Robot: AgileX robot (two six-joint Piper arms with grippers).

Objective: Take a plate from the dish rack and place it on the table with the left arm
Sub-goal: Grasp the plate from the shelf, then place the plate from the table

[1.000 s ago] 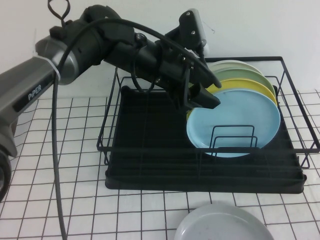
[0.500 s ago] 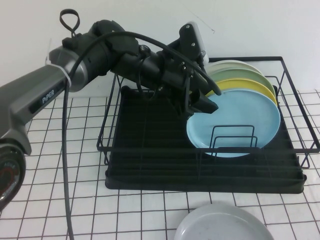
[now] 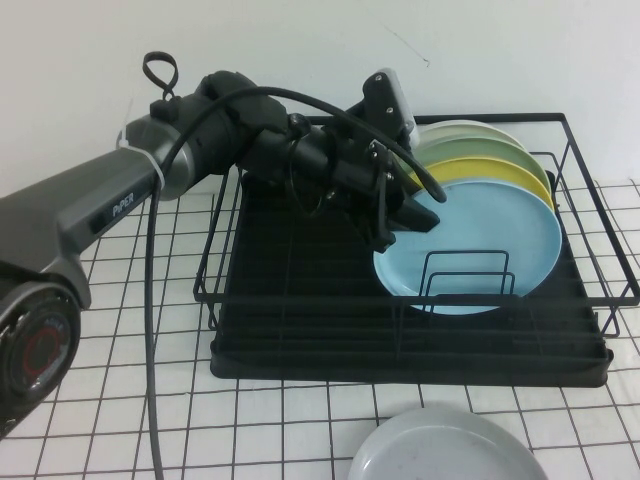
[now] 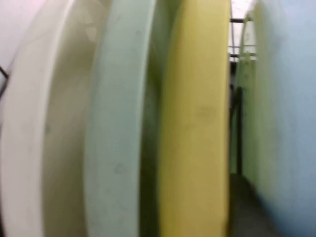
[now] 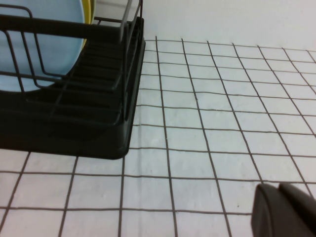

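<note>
High view: four plates stand on edge in the dish rack (image 3: 300, 300), all crowded into its right half. The light blue plate (image 3: 480, 245) is at the front, then a yellow plate (image 3: 500, 172), a green plate (image 3: 480, 150) and a cream plate (image 3: 460, 129) at the back. A fifth, the grey plate (image 3: 445, 450), lies flat on the surface (image 3: 120, 400) at the near edge, just in front of the rack. The rack's left half is bare tray, and the surface to the left of the rack is open grid.

The left arm (image 3: 130, 190) reaches across the rack's back rail, and the left gripper (image 3: 408, 205) sits at the blue plate's upper left rim; whether its jaws are apart or closed on the rim I cannot tell. The left wrist view looks edge-on along the plates.

The right gripper (image 5: 284, 212) shows only in the right wrist view, low over the surface beside the rack's corner, its jaws' state unclear.
</note>
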